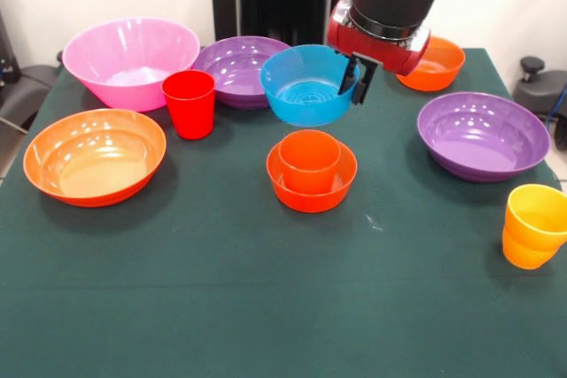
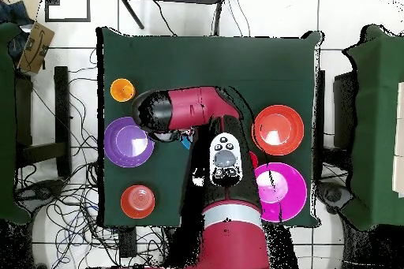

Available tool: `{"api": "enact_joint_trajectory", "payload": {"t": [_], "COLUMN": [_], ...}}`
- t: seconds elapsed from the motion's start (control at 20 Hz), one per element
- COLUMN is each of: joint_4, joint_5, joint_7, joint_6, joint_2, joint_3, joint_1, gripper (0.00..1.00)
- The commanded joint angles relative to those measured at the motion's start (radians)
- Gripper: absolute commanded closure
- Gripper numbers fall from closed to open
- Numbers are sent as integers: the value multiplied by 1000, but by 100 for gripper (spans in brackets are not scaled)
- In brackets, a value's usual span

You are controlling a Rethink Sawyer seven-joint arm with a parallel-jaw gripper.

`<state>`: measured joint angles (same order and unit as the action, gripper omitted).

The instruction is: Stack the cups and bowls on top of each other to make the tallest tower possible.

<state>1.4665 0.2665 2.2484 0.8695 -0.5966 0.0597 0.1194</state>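
My gripper (image 1: pixel 359 80) is shut on the right rim of a blue bowl (image 1: pixel 306 88) and holds it upright in the air. Just in front of and below the blue bowl, an orange cup (image 1: pixel 309 158) stands inside a small orange bowl (image 1: pixel 312 188) at the table's middle. A red cup (image 1: pixel 190 102) stands to the left. A yellow-orange cup (image 1: pixel 534 226) stands at the right edge. In the overhead view the arm (image 2: pixel 193 108) hides the gripper and the pile; only a sliver of the blue bowl (image 2: pixel 186 141) shows.
A large pink bowl (image 1: pixel 131 59) and a purple bowl (image 1: pixel 237 68) sit at the back left. A large orange bowl (image 1: pixel 95 155) sits front left. Another purple bowl (image 1: pixel 483 135) sits at the right, and a small orange bowl (image 1: pixel 434 64) behind the arm.
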Motion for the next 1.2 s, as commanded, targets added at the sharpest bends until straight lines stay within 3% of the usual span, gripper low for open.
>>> {"api": "enact_joint_trajectory", "payload": {"t": [0.05,0.15,0.35,0.85,1.2], "joint_4": [93,74,49,17,24], "joint_5": [137,151,148,153,170], "joint_7": [-172,-224,-238,-239,-214], "joint_6": [-200,-180,-147,-97,-114], "joint_2": [-17,-13,0,8,10], "joint_3": [87,107,132,159,163], "joint_1": [21,32,53,84,78], "gripper": [100,100,100,100,100]}}
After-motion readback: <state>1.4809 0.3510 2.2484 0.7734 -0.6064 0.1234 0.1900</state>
